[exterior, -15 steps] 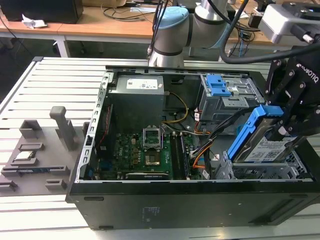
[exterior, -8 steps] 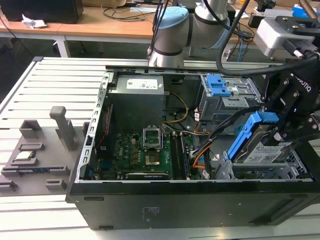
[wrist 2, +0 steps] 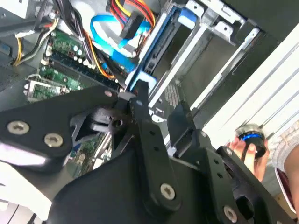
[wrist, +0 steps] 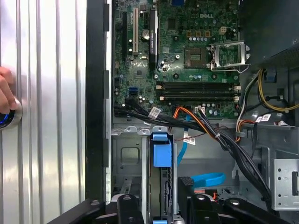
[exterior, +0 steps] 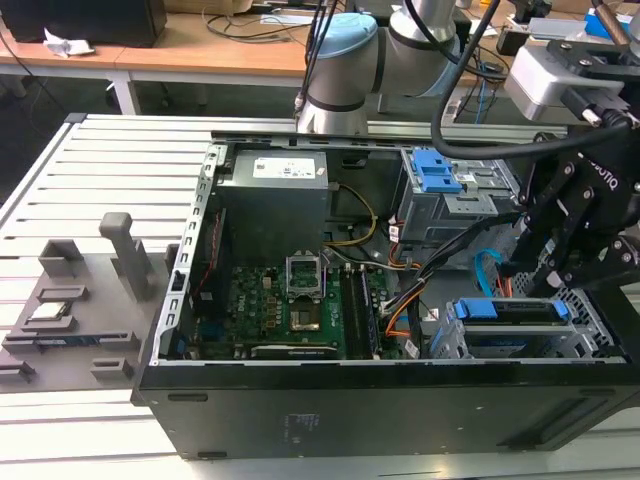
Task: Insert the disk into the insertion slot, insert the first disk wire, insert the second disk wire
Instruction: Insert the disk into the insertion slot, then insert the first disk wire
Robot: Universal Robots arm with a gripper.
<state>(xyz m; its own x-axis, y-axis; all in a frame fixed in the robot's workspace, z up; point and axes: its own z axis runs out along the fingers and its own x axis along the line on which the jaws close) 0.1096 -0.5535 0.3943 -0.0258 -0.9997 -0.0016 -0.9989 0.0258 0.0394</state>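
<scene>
**Disk seated in the low cage, end effector released above it**

On the ribbed counter (exterior: 110, 170), outside the wall of the open computer case (exterior: 300, 410), a hand (wrist: 3, 91) touches a round blue-lit knob (wrist: 10, 119). Just inside that wall, toward the exterior view's right, the disk (exterior: 510, 310) stands on edge in the insertion slot (exterior: 505, 346). The end effector (wrist: 159, 196) hangs directly over it, released, with its jaws apart on either side of the disk's edge. Just beyond, the second disk wire (wrist: 208, 179) loops beside the cage, with the first disk wire (wrist 2: 133, 11) close by. I cannot tell whether either is plugged in. Farther back lie the motherboard (exterior: 290, 310), the taller cage (exterior: 450, 200) and the power supply (exterior: 275, 185).
</scene>
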